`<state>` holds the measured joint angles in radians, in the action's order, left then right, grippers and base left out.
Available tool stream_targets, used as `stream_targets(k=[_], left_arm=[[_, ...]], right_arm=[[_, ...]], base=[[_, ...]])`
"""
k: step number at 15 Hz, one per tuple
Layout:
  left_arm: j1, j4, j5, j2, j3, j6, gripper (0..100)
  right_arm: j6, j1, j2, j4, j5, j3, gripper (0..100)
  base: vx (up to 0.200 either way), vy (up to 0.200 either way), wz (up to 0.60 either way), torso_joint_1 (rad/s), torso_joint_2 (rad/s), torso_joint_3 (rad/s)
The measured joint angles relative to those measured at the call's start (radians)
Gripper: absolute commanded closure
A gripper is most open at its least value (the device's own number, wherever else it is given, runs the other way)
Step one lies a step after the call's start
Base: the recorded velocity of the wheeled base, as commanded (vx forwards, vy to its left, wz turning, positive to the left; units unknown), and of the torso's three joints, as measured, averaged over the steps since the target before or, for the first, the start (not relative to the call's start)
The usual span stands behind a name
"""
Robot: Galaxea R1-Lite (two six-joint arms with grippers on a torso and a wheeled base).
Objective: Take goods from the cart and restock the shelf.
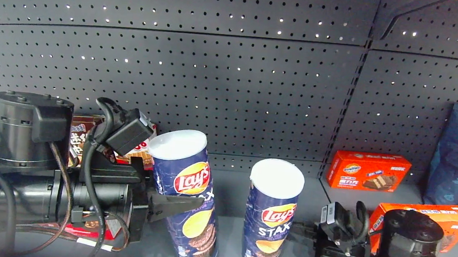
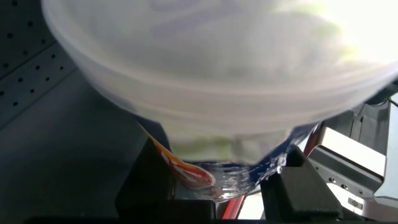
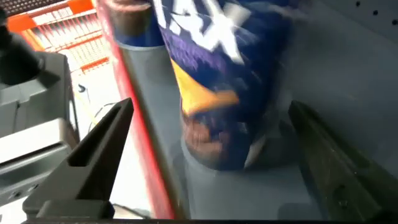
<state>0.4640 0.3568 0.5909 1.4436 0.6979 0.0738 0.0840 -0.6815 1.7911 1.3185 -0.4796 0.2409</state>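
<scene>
A: The left tool (image 1: 185,204) is clamped around the left can (image 1: 187,170) about halfway up. One finger lies across the front of the label, and the can leans a touch away from the right can (image 1: 273,213).

B: Its foot looks to be down on the shelf (image 1: 230,194), near the front edge. Whether the base sits flat is hard to tell from here.

A: On the other side, the right tool (image 3: 211,112) is spread wide, a finger on either side of the right can with a gap showing both ways. Nothing is gripped there.

B: That can stands upright, near its twin but not touching it. This reads as the placing step: one can set, one being settled.

A: What does a clean finish ask for?

B: Square the left can up first. Bring it upright so the whole base meets the shelf. Then let go slowly and draw straight back, so the finger doesn't drag the label and tip it.

A: It's a tall, narrow can, so it will likely topple easily.

B: Exactly, and a fall would probably take the neighbour with it. The right tool should back out level too, without brushing its can.

A: There's room behind, toward the perforated back panel (image 1: 216,82), and the orange box (image 1: 366,171) sits well off to the right.
</scene>
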Motion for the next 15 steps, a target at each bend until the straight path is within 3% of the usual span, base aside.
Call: stream_targets(k=[4, 7, 9, 12, 15], left_arm=[[-0.002, 0.000, 0.000, -0.001, -0.001, 0.000, 100], [-0.002, 0.000, 0.001, -0.001, 0.000, 0.000, 100], [-0.001, 0.001, 0.001, -0.001, 0.000, 0.000, 100], [-0.007, 0.001, -0.001, 0.000, 0.000, 0.000, 100], [-0.012, 0.003, -0.009, 0.000, 0.011, 0.000, 100]], right_arm=[[0.016, 0.052, -0.199, -0.005, -0.001, -0.124, 0], [0.033, 0.239, -0.436, -0.063, -0.003, -0.207, 0], [0.037, 0.334, -0.577, -0.153, 0.018, -0.227, 0], [0.029, 0.420, -0.790, -0.341, 0.146, -0.237, 0], [-0.007, 0.495, -1.016, -0.558, 0.187, -0.239, 0]], base=[[0.000, 0.000, 0.00, 0.000, 0.00, 0.000], [0.000, 0.000, 0.00, 0.000, 0.00, 0.000], [0.000, 0.000, 0.00, 0.000, 0.00, 0.000], [0.000, 0.000, 0.00, 0.000, 0.00, 0.000], [0.000, 0.000, 0.00, 0.000, 0.00, 0.000]])
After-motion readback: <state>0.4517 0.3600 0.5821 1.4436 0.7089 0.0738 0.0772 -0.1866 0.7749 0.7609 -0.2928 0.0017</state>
